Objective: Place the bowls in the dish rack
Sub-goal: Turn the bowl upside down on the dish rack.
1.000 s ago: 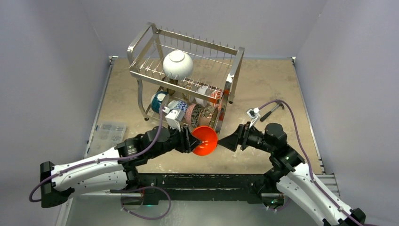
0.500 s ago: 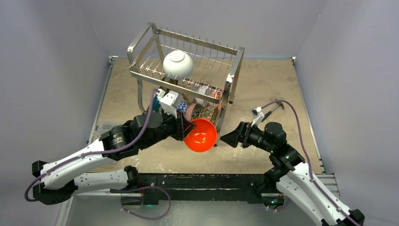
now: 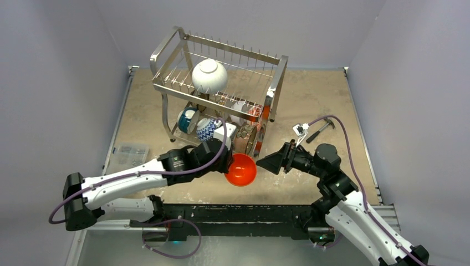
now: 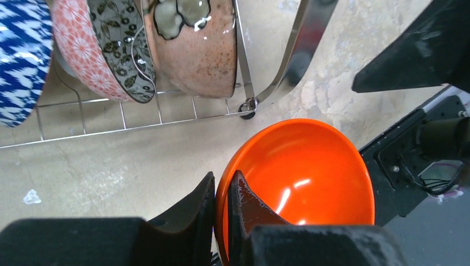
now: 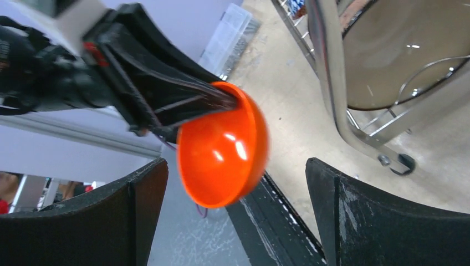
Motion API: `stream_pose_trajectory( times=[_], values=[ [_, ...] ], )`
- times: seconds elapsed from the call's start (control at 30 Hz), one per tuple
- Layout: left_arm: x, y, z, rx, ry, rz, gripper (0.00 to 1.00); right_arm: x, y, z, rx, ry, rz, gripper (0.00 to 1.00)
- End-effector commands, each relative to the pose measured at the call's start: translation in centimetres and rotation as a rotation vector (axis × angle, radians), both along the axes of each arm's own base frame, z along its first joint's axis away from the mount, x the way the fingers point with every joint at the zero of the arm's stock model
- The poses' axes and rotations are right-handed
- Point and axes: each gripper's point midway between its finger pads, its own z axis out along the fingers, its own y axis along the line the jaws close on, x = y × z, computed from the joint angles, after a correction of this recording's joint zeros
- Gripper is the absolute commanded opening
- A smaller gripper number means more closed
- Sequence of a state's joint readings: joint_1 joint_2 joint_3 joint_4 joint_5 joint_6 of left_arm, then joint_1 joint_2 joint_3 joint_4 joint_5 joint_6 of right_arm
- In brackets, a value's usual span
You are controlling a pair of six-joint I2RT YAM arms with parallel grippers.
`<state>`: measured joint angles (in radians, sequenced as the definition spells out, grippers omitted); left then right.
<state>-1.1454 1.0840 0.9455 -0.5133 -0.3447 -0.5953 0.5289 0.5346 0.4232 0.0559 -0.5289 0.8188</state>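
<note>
1. Orange bowl [image 3: 241, 169] has dropped back from the dish rack [image 3: 276, 82] since half a second ago; my left fingers [image 4: 246, 208] pinch its rim above the counter [image 3: 316, 100].
2. Right fingers [image 5: 354, 210] gape wide beside it, so I judge a handover, not loading yet.

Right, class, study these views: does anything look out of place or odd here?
What looks like a small hammer lies on the table right of the dish rack: a tool, not tableware. Nothing looks spilled or broken.
</note>
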Motion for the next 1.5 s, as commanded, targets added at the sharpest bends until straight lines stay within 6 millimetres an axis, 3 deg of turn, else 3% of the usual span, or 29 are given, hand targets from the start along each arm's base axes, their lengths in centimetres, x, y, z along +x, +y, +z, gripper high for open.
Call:
stream_pose_trajectory(
  times=[0.0,0.17,0.3,0.43,0.5,0.63,0.77,0.8,0.97,1.23,1.47],
  values=[
    [1.5,-2.6,1.4,-0.145,-0.032,0.055,0.0,-0.9,0.9,1.7,0.097,-0.02,0.075,0.95],
    [1.8,-4.2,0.4,-0.172,-0.004,0.059,0.0,-0.9,1.1,-0.6,0.067,0.052,0.089,0.91],
    [1.8,-5.0,1.3,-0.234,-0.006,0.06,0.0,-0.5,1.0,-3.5,-0.026,0.12,0.079,0.85],
    [1.8,-4.9,2.0,-0.274,-0.015,0.066,0.0,0.0,0.8,-5.0,-0.079,0.155,0.06,0.74],
    [1.7,-4.8,2.0,-0.281,-0.014,0.067,0.0,-0.1,1.0,-5.0,-0.072,0.152,0.072,0.61],
    [1.3,-4.9,1.6,-0.303,0.016,0.073,0.04,0.1,1.0,-4.8,-0.069,0.14,0.067,0.0],
    [0.5,-4.3,0.8,-0.349,0.091,0.11,0.46,0.5,0.6,-4.3,-0.091,0.109,0.036,0.0],
    [0.1,-4.2,0.6,-0.367,0.115,0.113,0.6,0.5,0.5,-4.2,-0.091,0.102,0.033,0.0],
    [-2.5,-3.6,-0.5,-0.51,0.257,0.101,0.92,0.2,0.5,-3.6,-0.082,0.085,0.044,0.0],
    [-5.6,-5.1,0.6,-0.78,0.391,-0.032,0.99,0.7,0.6,-2.8,-0.079,0.057,0.042,0.0],
    [-5.0,-7.5,-0.3,-0.731,0.384,-0.066,0.97,0.6,0.9,-2.4,-0.078,0.047,0.065,0.0]
  ],
)
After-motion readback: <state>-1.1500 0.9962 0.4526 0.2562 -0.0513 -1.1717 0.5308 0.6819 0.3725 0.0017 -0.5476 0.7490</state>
